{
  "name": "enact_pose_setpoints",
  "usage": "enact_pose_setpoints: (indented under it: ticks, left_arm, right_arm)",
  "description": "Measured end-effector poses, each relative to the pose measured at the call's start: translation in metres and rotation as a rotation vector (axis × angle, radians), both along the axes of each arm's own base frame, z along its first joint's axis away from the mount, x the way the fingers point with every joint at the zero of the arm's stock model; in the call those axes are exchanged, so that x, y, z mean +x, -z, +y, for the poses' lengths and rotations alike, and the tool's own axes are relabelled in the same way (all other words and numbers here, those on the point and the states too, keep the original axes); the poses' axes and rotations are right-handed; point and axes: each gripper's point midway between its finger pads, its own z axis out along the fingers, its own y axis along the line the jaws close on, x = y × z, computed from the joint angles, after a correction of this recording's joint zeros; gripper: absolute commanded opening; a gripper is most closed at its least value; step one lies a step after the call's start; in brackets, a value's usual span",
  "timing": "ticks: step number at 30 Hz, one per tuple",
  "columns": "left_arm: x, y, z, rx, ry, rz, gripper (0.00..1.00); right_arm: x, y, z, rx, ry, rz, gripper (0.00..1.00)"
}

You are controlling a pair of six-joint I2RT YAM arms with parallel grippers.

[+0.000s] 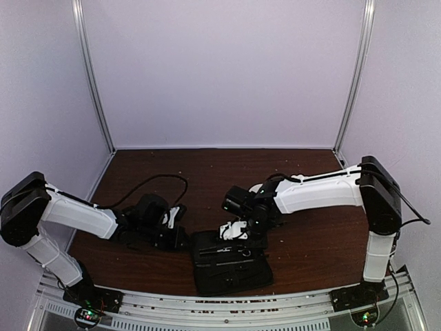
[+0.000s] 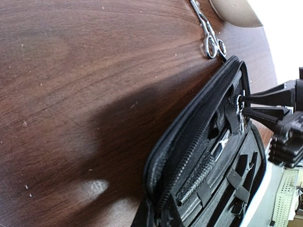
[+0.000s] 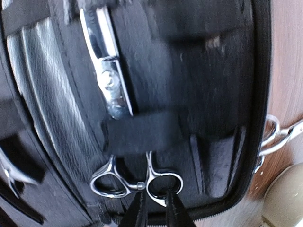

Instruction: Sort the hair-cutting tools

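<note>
A black case [image 1: 231, 265] lies open at the table's near middle. One pair of silver scissors [image 3: 137, 182] sits in its far half, blades tucked under an elastic strap. My right gripper [image 3: 156, 208] is slightly open around the side of the right ring handle, one finger inside the ring and one outside; the same gripper [image 1: 238, 233] shows from above. A second pair of scissors [image 2: 210, 40] lies on the wood just beyond the case. A dark ribbed stick tool [image 2: 199, 177] sits strapped inside. My left gripper [image 1: 179, 236] pinches the case's left rim [image 2: 158, 161], jaws shut.
A silver clip-like tool [image 3: 106, 71] is also held in the case. A white bowl [image 2: 236, 12] stands on the table past the loose scissors, close to the case's corner. The left arm's cable [image 1: 148, 183] loops over the wood behind it.
</note>
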Motion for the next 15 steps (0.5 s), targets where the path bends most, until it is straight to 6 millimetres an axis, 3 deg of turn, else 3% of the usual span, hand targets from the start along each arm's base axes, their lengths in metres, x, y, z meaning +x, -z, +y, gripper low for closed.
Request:
enact_pose_setpoints:
  ticks: [5, 11, 15]
  left_arm:
    - [0.0, 0.0, 0.0, 0.002, 0.001, 0.002, 0.0]
    - [0.0, 0.0, 0.0, 0.002, 0.002, 0.004, 0.0]
    - [0.0, 0.0, 0.0, 0.002, 0.002, 0.004, 0.0]
  right_arm:
    - [-0.003, -0.002, 0.018, 0.008, -0.015, -0.01, 0.12]
    - [-0.003, -0.004, 0.022, 0.008, -0.007, -0.014, 0.12]
    - [0.001, -0.004, 0.021, 0.007, 0.002, -0.029, 0.21]
